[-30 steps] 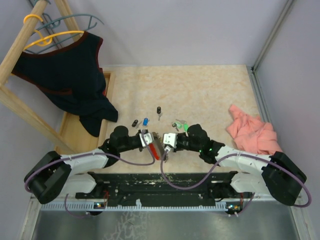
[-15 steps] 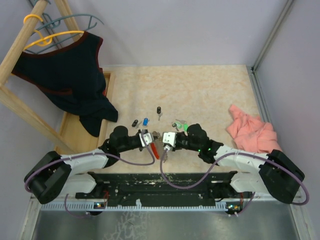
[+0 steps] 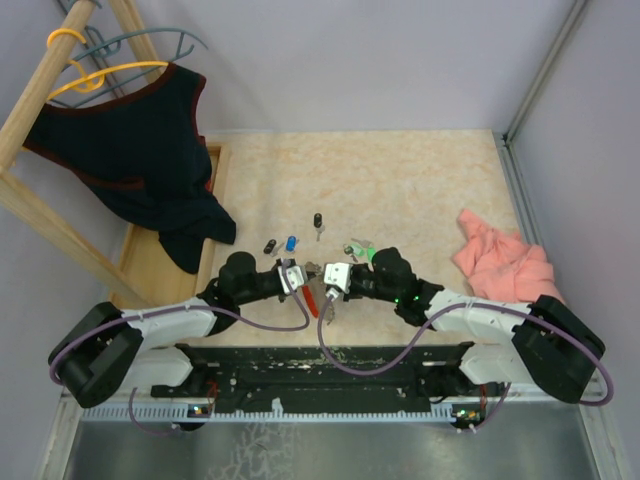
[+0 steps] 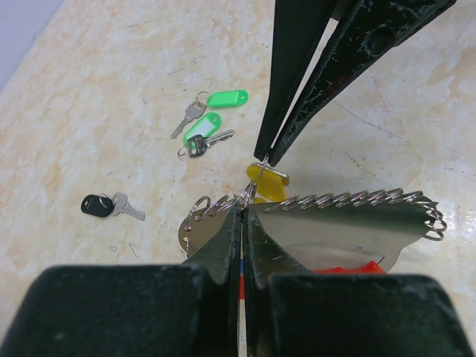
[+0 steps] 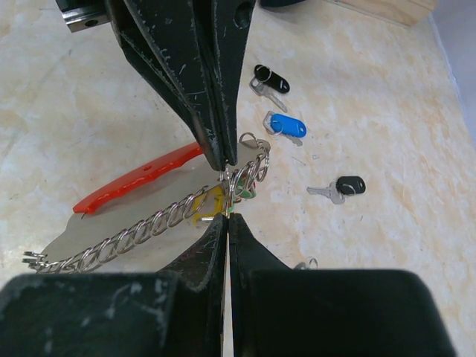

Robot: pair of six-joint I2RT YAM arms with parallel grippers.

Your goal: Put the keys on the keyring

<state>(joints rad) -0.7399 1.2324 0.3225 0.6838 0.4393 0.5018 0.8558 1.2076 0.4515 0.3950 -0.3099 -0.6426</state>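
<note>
Top external view: a beige marbled table [image 3: 400,180] fills most of the scene. At the far left, a dark sleeveless garment [image 3: 130,140] hangs from a wooden rack [image 3: 42,80]. A crumpled pink cloth [image 3: 500,265] lies near the right edge. My left arm [image 3: 170,322] and right arm [image 3: 480,320] reach in from the near edge and meet at the middle of the table, tips almost touching.

The keyring [image 4: 335,223] sits between my arms. It is a grey metal strip edged with a row of little wire rings, with its red band [image 5: 137,178] curving alongside.

My left pincer [image 4: 242,216] is pressed together, clamped on one end of the keyring at the small loops there. My right pincer [image 5: 227,217] is also pressed together, pinching the thin wire ring of the yellow key [image 4: 268,182]. That key sits right against the same end of the keyring. I cannot tell whether its ring is threaded on.

The other keys lie loose on the table beyond my pincers, apart from the keyring. Two green keys [image 4: 216,111] lie close together on one side. On the other side lies a blue key [image 5: 286,125], with one black key [image 5: 271,78] just past it. A second black one [image 5: 349,184] lies by itself nearby.
</note>
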